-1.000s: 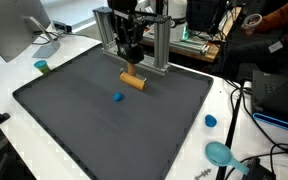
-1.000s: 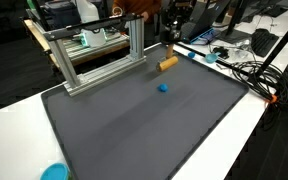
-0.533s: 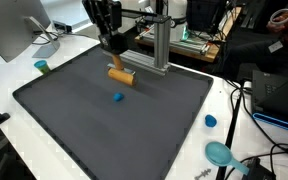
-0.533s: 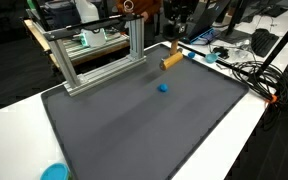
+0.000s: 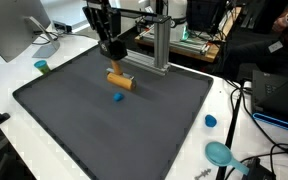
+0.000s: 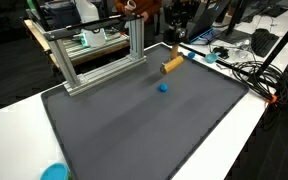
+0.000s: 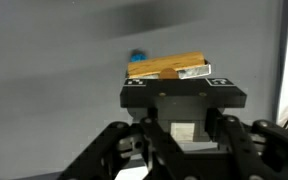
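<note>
A white table (image 5: 4, 85) carries a dark grey mat (image 5: 134, 125) that covers most of its top. Behind the mat stands an aluminium frame (image 6: 136, 40) — a monitor (image 5: 9, 30) sits at one corner. Black cables (image 5: 246, 105) trail over the table edge, near cluttered workbenches (image 6: 234, 30) under even indoor light.

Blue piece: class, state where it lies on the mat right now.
In an exterior view the blue piece lies on the dark mat, just in front of the wooden cylinder between the jaws.
</note>
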Controlling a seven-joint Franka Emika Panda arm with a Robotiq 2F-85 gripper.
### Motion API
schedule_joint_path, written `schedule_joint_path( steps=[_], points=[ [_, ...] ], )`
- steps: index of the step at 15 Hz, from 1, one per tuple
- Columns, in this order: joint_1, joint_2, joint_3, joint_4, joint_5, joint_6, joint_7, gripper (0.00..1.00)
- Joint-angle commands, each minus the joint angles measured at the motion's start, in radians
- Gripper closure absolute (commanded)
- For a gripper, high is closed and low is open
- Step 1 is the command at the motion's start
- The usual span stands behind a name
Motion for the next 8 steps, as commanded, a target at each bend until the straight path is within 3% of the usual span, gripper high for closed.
schedule_joint_path(
  steps=[1,6,8],
  points=[
    [0.014,-0.003,-0.04,-0.064,-0.001,0.131,-0.007,0.78],
    [0.017,-0.017,-0.09,-0.147,-0.089,0.227,0.007,0.78],
    [0.019,-0.019,-0.092,-0.161,-0.082,0.209,0.002,0.78]
  ],
)
